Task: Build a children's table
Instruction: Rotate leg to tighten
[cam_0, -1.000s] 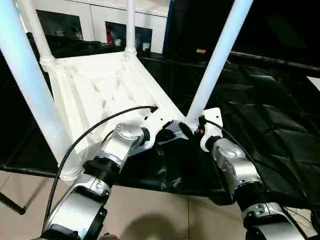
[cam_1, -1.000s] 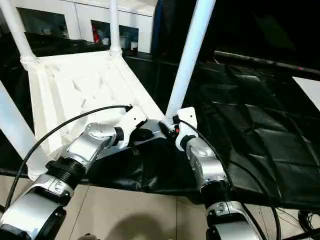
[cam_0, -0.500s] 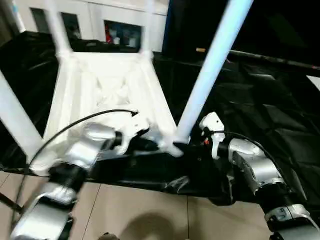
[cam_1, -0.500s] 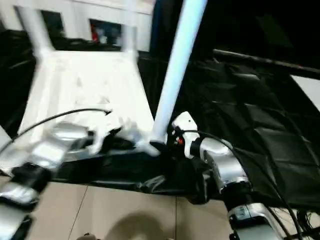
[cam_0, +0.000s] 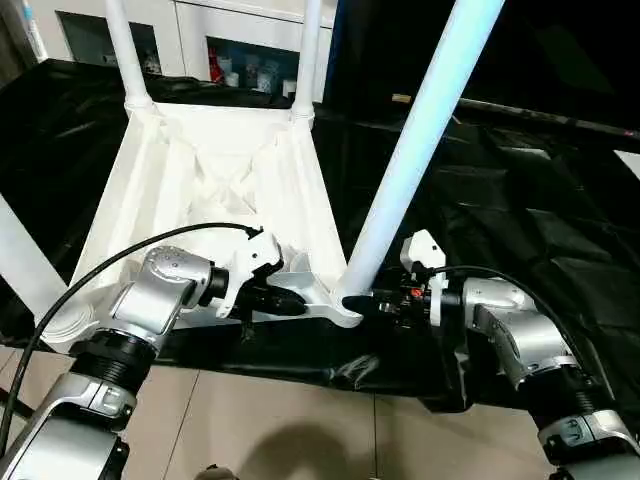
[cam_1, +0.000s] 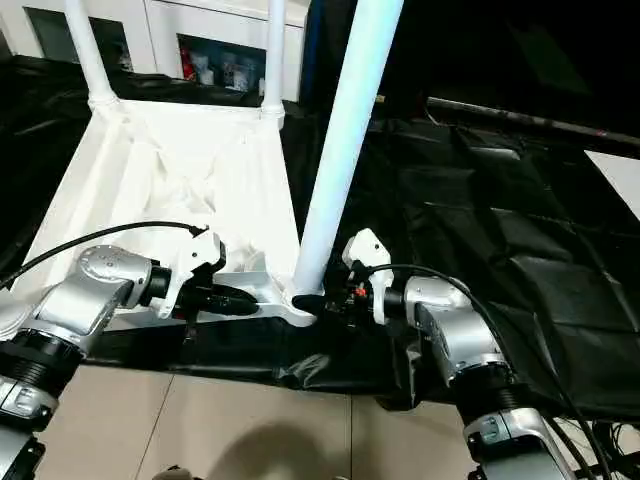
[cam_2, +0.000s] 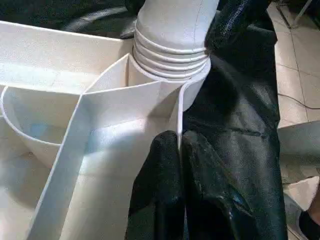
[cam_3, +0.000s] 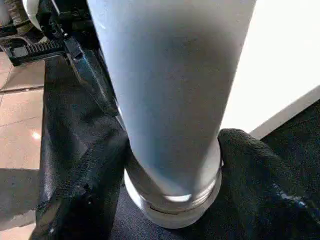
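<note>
Lying upside down on the black-draped work table (cam_0: 520, 200): the children's table, ribbed underside of the white tabletop (cam_0: 200, 170) facing up. Standing up from the four corner sockets: four white legs, two far ones (cam_0: 125, 50) (cam_0: 308, 50) at the back, a near-left one (cam_0: 20, 260) at the picture's edge, and a near-right one (cam_0: 415, 150) rising tall between the two forearms. Near edge of the tabletop reaching to the front edge of the work table, above the tiled floor (cam_0: 300, 430). At that near edge, just beside the near-right socket: the left gripper (cam_0: 300, 300), pressed together and pinching the thin upright rim wall of the tabletop, one black finger (cam_2: 160, 170) on the inner side of the wall and the other on the outer side, against the black cloth. From the opposite side, reaching in level: the right gripper (cam_1: 318, 302), partly open to either side of the near-right leg's base, black fingers (cam_3: 80, 195) flanking the ringed collar where the leg enters its socket, just beside it. Looping from the left wrist back over the silver left forearm: a black cable (cam_0: 100, 270). Behind the work table: white cabinets (cam_0: 190, 20) with glass fronts.
</note>
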